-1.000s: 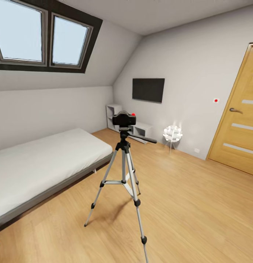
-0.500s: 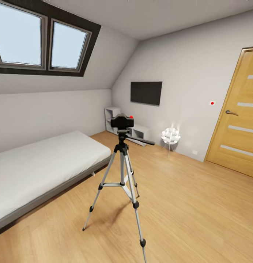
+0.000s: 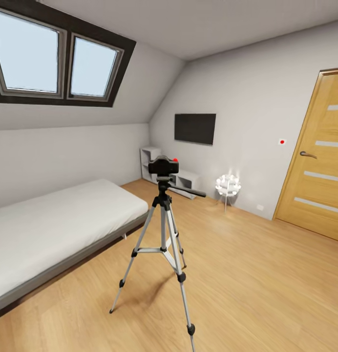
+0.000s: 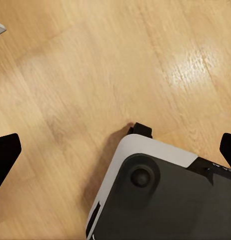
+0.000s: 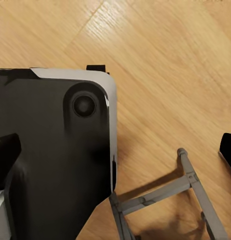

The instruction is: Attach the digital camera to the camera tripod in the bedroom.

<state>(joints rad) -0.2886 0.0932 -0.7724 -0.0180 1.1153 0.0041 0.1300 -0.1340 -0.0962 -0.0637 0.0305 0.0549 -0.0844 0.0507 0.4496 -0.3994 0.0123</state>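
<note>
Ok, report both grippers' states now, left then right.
Left gripper: open, fingertips far apart over bare wood floor, holding nothing.
Right gripper: open, empty, above the floor beside a camera tripod leg.

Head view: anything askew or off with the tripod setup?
Nothing stands out. The digital camera sits level on the camera tripod, which stands upright with its legs spread on the wood floor beside the bed.

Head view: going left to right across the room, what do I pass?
Bed → tripod with the camera on top → glowing floor lamp → wooden door.
</note>
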